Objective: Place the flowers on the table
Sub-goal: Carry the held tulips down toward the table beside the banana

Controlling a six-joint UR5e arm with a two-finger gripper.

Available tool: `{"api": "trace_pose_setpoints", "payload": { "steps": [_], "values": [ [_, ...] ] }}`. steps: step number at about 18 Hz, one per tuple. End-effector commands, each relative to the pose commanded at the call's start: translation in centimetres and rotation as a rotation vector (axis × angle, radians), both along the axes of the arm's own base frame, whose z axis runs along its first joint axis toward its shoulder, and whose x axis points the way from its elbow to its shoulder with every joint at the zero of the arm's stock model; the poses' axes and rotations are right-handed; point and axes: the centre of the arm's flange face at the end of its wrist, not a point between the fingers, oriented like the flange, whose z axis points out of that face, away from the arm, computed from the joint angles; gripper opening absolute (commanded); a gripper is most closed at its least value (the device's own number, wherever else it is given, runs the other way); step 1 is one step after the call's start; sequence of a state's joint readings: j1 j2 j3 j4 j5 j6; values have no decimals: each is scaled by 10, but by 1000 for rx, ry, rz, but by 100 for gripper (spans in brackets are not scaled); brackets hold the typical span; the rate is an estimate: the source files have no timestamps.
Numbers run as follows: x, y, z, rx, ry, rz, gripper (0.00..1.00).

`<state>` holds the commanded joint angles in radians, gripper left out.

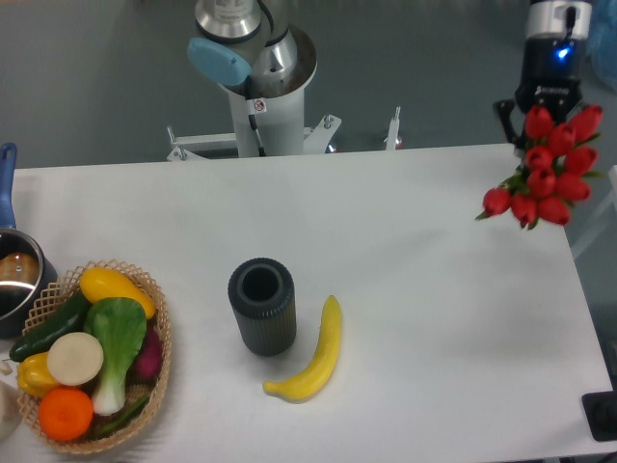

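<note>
The flowers (pixel 548 169), a bunch of red tulips with closed buds, hang in the air over the far right edge of the white table (pixel 424 222). Their buds face the camera and the green stems are mostly hidden behind them. My gripper (pixel 543 111) comes down from the top right, just behind the bunch, and is shut on the flowers. Its fingertips are hidden by the buds.
A dark ribbed cylinder vase (pixel 261 306) stands upright mid-table with a banana (pixel 316 355) lying to its right. A wicker basket of vegetables and fruit (pixel 92 359) sits at the front left, a pot (pixel 14 275) at the left edge. The robot base (pixel 260 92) stands behind the table.
</note>
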<state>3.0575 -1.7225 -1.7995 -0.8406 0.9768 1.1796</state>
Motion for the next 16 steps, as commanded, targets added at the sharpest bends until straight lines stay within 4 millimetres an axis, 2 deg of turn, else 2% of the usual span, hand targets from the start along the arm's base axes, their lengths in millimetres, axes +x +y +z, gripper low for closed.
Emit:
{"api": "trace_pose_setpoints", "payload": {
  "steps": [7, 12, 16],
  "values": [
    [0, 49, -33, -104, -29, -69, 37],
    [6, 82, -67, -235, -50, -109, 37],
    [4, 110, -83, -305, -57, -119, 38]
  ]
}}
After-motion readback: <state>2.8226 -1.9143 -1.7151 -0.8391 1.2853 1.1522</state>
